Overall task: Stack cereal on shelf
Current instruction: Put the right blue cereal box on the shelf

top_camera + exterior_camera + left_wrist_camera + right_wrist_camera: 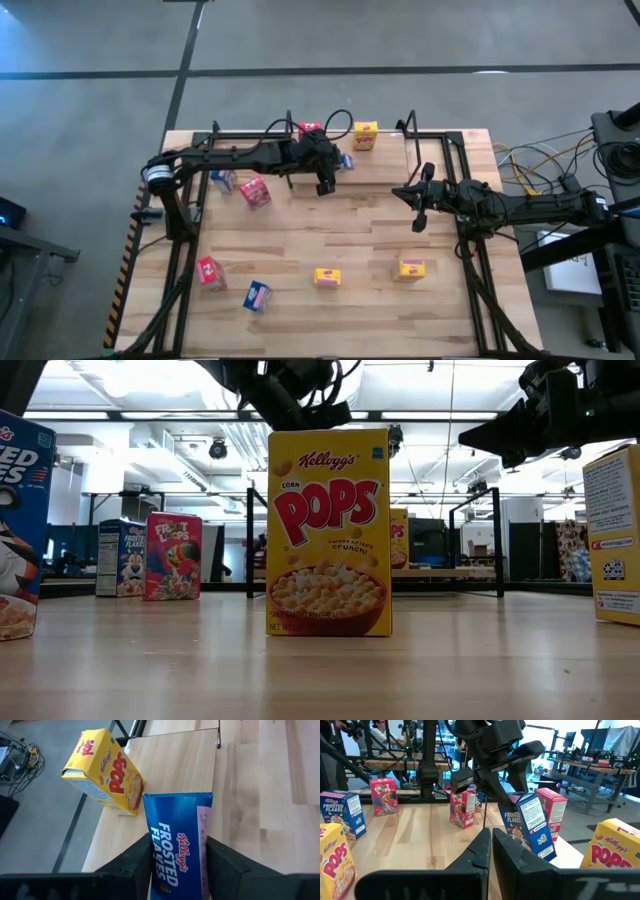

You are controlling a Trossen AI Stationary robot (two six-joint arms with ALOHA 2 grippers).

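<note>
My left gripper (328, 172) is over the shelf (440, 135) at the table's far side, shut on a blue Frosted Flakes box (177, 845), which also shows tilted in the right wrist view (527, 825). A yellow Pops box (365, 135) and a red box (310, 130) stand on the shelf board (170, 760), one on either side of it. My right gripper (420, 212) hangs shut and empty off the shelf's right end, toward the near side. The other boxes stand on the tabletop. My left gripper pinches the blue box between its two fingers (135, 865), one on each of two opposite sides (150, 855), at the box's upper end. The fingers come from above, slanting. The box hangs tilted below them; whether its lower end (546, 855) touches the shelf board I cannot tell.
On the tabletop stand a blue box (222, 180) and a red box (255, 192) at the left, a red box (208, 272), a blue box (257, 296) and two yellow boxes (327, 277) (411, 268) near the front. Black frame rails run along the table's left and right sides.
</note>
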